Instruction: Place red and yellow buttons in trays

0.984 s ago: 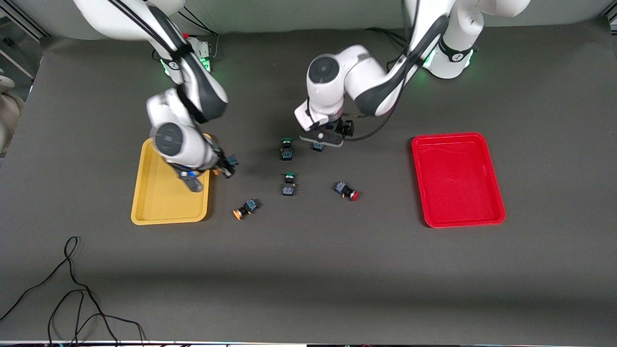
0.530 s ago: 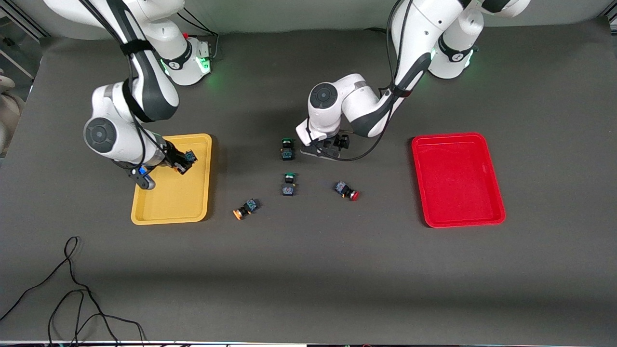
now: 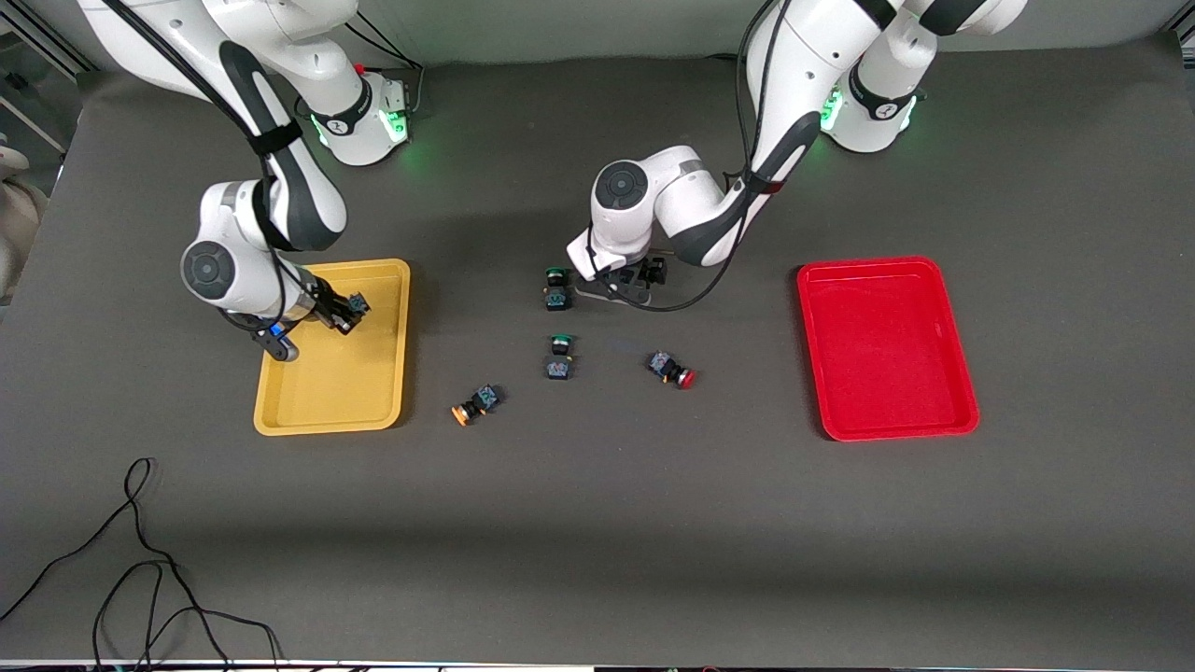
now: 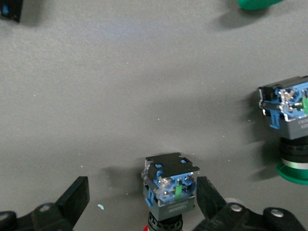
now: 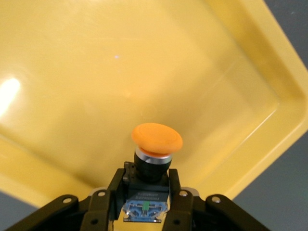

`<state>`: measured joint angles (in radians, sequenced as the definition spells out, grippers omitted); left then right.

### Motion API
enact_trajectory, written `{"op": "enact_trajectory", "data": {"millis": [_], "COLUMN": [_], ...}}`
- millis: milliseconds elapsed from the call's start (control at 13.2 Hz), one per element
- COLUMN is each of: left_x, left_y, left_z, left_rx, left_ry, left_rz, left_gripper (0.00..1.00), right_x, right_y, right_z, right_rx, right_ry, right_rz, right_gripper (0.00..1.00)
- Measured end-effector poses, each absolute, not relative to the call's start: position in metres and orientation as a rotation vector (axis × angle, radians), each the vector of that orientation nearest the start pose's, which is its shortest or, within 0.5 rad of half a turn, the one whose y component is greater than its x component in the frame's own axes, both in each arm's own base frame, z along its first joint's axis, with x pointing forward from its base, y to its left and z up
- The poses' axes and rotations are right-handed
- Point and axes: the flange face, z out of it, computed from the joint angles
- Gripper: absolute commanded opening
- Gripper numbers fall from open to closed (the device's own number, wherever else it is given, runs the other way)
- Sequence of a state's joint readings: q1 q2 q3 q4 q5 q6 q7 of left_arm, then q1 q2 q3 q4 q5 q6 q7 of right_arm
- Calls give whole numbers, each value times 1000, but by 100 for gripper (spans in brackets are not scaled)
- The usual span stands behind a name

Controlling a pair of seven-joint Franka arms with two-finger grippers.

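- The right gripper (image 5: 144,204) is pinching an orange-yellow-capped button (image 5: 153,159) by its dark body, cap pointing away from the wrist, and hanging over the yellow tray (image 3: 369,392) near the table edge at the right arm's end
- The left gripper (image 4: 142,199) is sitting low over the middle of the tabletop with its fingers (image 4: 74,199) spread wide; a red-capped button (image 4: 169,185) is lying between them, one finger close beside its body and the other well apart, neither seeming to be pressing yet
- A second red-capped button (image 3: 672,369) and a second orange-yellow-capped button (image 3: 474,403) are lying on their sides on the bare mat, nearer the front edge than the left gripper
- Two green-capped switches (image 3: 556,287) are sitting beside them, mid-table
- The red tray (image 3: 887,420) is waiting empty toward the left arm's end
- These switches are looking light and rigid, hard plastic with smooth rounded caps likely to be slipping out of a pinch; the squarish dark body is offering flat faces, so gripping across that block is looking safest
- Being so light, a button is probably rolling or skidding if nudged by one finger first
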<state>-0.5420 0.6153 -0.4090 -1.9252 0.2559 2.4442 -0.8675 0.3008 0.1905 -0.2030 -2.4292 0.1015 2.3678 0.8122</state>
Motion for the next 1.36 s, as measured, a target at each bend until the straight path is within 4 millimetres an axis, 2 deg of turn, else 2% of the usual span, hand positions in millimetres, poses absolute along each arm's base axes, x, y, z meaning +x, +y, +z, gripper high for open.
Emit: {"op": "enact_trajectory", "data": {"millis": [76, 227, 378, 530, 681, 757, 832, 908, 984, 1135, 1286, 1362], "left_x": [366, 365, 365, 364, 359, 357, 355, 354, 354, 354, 356, 358], "left_y": [-501, -501, -501, -503, -508, -511, -512, -512, -512, -512, -511, -510], "left_z": [187, 187, 187, 188, 190, 190, 190, 189, 187, 185, 183, 183], "left_rx": [-3142, -3142, -3142, -3143, -3144, -3145, -3145, -3144, -3145, -3147, -3146, -3147], "left_ry": [348, 346, 346, 350, 367, 369, 363, 356, 341, 291, 262, 249], "left_rz": [119, 119, 119, 117, 112, 112, 113, 115, 118, 123, 128, 125], "left_gripper": [100, 100, 100, 100, 97, 91, 75, 59, 42, 20, 12, 12], "right_x": [458, 459, 464, 481, 511, 530, 547, 562, 576, 595, 614, 620], "right_y": [44, 44, 45, 49, 59, 68, 81, 99, 122, 165, 194, 205], "right_z": [207, 206, 214, 241, 289, 321, 348, 368, 378, 369, 344, 329], "right_rx": [-2961, -2964, -2958, -2938, -2929, -2925, -2919, -2913, -2905, -2853, -2793, -2781], "right_ry": [1239, 1224, 1218, 1200, 1180, 1187, 1201, 1214, 1224, 1228, 1238, 1240], "right_rz": [370, 357, 328, 256, 262, 283, 287, 278, 262, 291, 324, 319], "right_gripper": [100, 100, 100, 100, 100, 100, 100, 100, 100, 100, 100, 100]}}
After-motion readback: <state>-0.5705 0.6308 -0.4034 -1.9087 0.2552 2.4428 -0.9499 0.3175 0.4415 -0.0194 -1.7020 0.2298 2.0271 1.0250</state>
